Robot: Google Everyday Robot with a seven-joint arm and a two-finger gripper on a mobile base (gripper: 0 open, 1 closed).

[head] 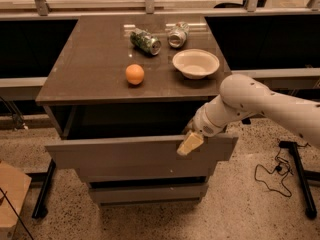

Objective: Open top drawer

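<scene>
The top drawer (pixel 125 156) has a wide flat grey-brown front and stands pulled out from the cabinet, with a dark gap behind it under the tabletop. My gripper (pixel 190 142) is at the top edge of the drawer front, right of its middle, its cream-coloured fingers (pixel 188 145) hooked over the edge. The white arm (pixel 260 101) reaches in from the right.
On the brown tabletop (pixel 95 64) lie an orange (pixel 134 74), a white bowl (pixel 195 63) and two cans on their sides (pixel 145 41) (pixel 177 35). Two lower drawer fronts (pixel 150 193) sit beneath. A cardboard box (pixel 11 196) stands at left, a cable (pixel 272 171) at right.
</scene>
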